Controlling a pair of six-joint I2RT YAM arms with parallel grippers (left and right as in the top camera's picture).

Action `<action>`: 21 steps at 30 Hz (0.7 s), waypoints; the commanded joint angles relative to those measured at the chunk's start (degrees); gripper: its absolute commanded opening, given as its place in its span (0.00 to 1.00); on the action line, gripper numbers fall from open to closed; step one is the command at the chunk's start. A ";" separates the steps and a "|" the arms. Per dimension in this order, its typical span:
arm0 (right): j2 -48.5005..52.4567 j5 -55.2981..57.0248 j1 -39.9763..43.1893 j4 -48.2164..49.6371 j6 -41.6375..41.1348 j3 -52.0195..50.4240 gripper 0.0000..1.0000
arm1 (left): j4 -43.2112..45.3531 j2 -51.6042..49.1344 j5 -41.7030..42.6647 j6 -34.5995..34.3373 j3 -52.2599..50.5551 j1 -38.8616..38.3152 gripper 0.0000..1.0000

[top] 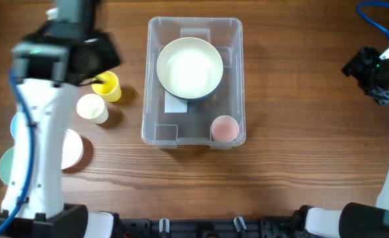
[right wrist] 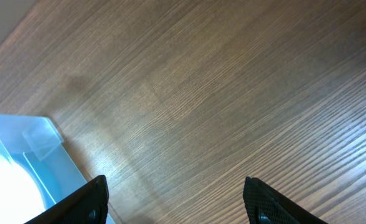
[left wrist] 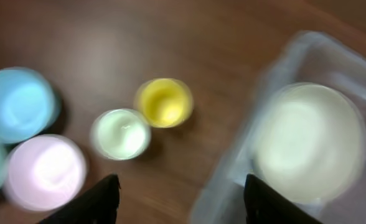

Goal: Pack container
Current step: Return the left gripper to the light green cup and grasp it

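The container point(top: 238, 73), a clear rectangular tub, stands at mid-table holding a large cream bowl point(top: 189, 67) and a small pink cup point(top: 225, 128). My left arm hangs over the table left of it. In the blurred left wrist view my left gripper point(left wrist: 180, 200) is open with only wood and the container's wall point(left wrist: 233, 177) between its fingers. A yellow cup point(left wrist: 164, 102) and a pale green cup point(left wrist: 121, 134) lie ahead of it. My right gripper point(right wrist: 177, 199) is open above bare wood at the far right, well away from the container's corner point(right wrist: 40, 149).
Left of the container stand the yellow cup point(top: 108, 86) and the pale cup point(top: 92, 108). Further left, partly under my left arm, are a blue bowl point(top: 14, 125), a pinkish-white bowl point(top: 73, 149) and a green bowl point(top: 6, 165). The right arm point(top: 376, 69) sits near the right edge.
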State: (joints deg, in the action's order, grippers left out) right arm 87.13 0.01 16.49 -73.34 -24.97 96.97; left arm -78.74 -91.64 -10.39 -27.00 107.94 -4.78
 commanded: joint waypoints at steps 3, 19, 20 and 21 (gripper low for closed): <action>-1.20 -0.11 -0.13 -0.17 0.98 -0.07 0.70 | -0.48 -3.76 4.20 1.09 -9.64 10.97 0.65; -1.20 -0.11 -0.13 -0.20 1.01 -0.07 0.70 | 25.49 -3.98 8.02 1.38 -42.84 16.04 0.70; -1.20 -0.11 -0.13 -0.20 1.03 -0.07 0.70 | 26.38 -3.98 8.02 1.38 -43.30 16.04 0.71; -1.20 -0.11 -0.13 -0.17 0.98 -0.07 0.70 | 27.06 -4.07 8.02 1.36 -43.45 16.04 0.71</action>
State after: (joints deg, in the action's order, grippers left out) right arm 87.09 0.01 16.49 -73.34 -24.36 96.97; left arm -53.67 -95.70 -3.31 -26.57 66.11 11.00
